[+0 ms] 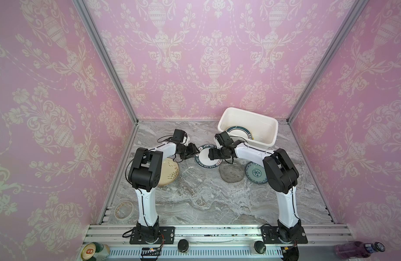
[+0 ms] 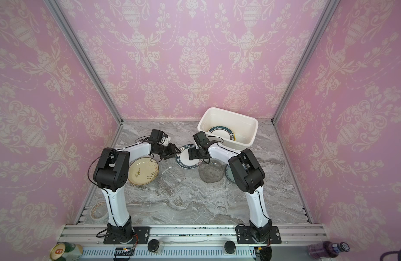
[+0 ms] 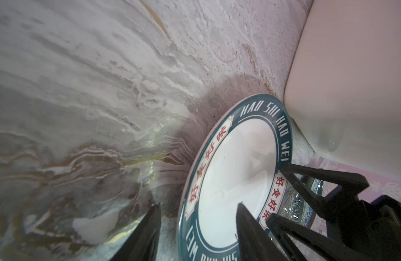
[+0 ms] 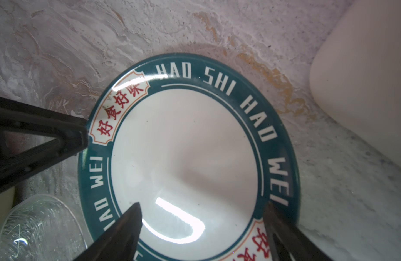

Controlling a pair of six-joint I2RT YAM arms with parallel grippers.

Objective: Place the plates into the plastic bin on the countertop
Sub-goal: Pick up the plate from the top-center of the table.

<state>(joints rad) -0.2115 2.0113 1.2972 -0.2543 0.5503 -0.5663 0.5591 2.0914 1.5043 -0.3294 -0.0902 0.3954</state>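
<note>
Showing, in both top views, a white plate (image 1: 204, 158) (image 2: 184, 157) flat on the countertop (image 1: 206, 203), just beside the plastic bin (image 1: 247, 117). The left gripper (image 1: 193, 151) and right gripper (image 1: 211, 154) meet over it. A second plate (image 1: 239, 133) lies in the bin.

Left wrist view: the plate's (image 3: 228, 169) teal rim reads "HAO SHI HAO WEI", with red Chinese characters in cream panels. The left gripper (image 3: 198, 204) stands partly spread astride the rim, clamping nothing.

Right wrist view: the right gripper (image 4: 202, 204) gapes wide over the opposite rim, empty.
</note>
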